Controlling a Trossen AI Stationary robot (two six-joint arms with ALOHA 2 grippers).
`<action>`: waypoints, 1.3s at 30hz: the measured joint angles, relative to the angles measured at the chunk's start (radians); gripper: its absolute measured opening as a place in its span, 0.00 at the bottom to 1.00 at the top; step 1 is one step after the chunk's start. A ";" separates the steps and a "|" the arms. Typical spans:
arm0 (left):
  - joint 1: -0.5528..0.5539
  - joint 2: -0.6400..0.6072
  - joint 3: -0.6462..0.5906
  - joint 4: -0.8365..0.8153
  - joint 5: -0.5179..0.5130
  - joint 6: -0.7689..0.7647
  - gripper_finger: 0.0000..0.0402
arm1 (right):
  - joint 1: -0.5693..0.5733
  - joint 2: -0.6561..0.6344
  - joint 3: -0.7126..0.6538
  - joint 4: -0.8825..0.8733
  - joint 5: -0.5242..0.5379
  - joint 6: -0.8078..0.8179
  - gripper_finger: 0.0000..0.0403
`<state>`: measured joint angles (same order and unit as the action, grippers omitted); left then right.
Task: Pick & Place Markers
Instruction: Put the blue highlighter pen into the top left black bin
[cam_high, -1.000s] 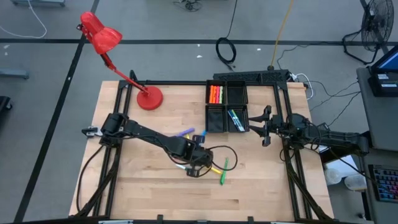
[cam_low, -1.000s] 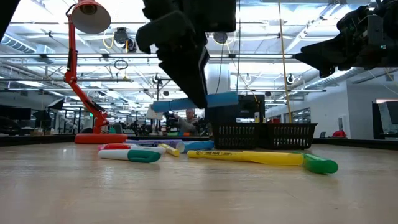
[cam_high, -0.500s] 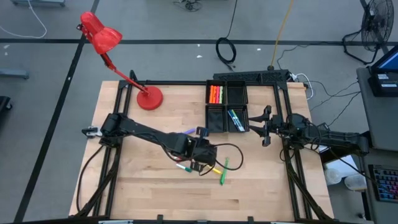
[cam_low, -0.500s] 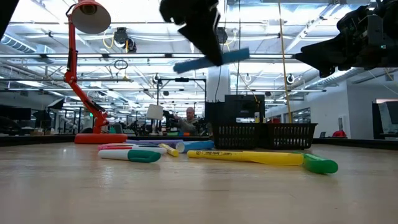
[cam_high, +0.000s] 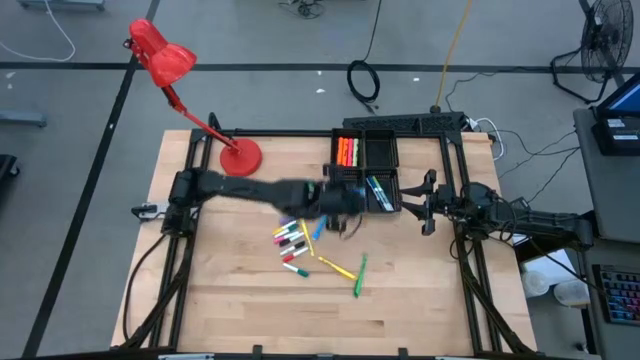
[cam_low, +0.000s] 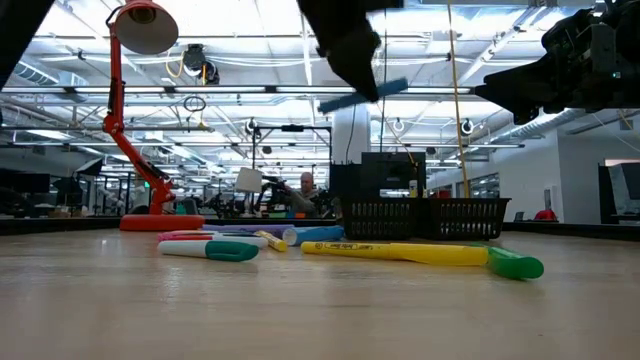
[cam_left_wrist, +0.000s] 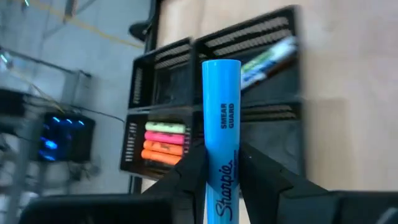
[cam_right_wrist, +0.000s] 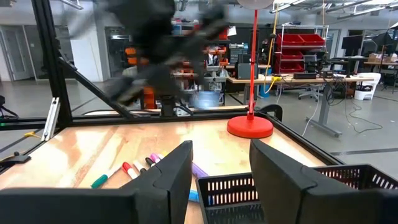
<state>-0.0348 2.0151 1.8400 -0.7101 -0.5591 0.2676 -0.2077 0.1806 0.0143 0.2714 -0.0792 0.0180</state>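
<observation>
Left end effector (cam_left_wrist: 219, 171) up by the tray (cam_high: 348, 188), clamped on a blue marker (cam_left_wrist: 221, 134)!
From above the arm is a blur, but its wrist view shows the grip and orange and pink markers (cam_left_wrist: 163, 144) in one compartment. Loose markers (cam_high: 292, 243) lie scattered mid-worktop (cam_high: 220, 290). Right end effector (cam_high: 424, 204) waits just beside the tray, fingers apart, holding nothing; low down, a yellow and a green marker (cam_low: 425, 256) lie nearest.
</observation>
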 joint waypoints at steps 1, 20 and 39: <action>0.034 0.000 0.000 0.021 0.032 -0.004 0.19 | 0.000 0.000 0.000 0.000 0.000 0.000 0.36; 0.544 0.000 -0.019 0.348 0.412 -0.735 0.17 | 0.000 0.000 0.000 0.000 0.000 0.000 0.36; 0.477 0.001 -0.224 0.616 0.394 -0.706 0.20 | 0.000 0.000 0.000 0.000 0.000 0.000 0.36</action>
<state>0.4424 2.0166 1.6165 -0.0939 -0.1650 -0.4387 -0.2077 0.1806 0.0143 0.2714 -0.0795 0.0181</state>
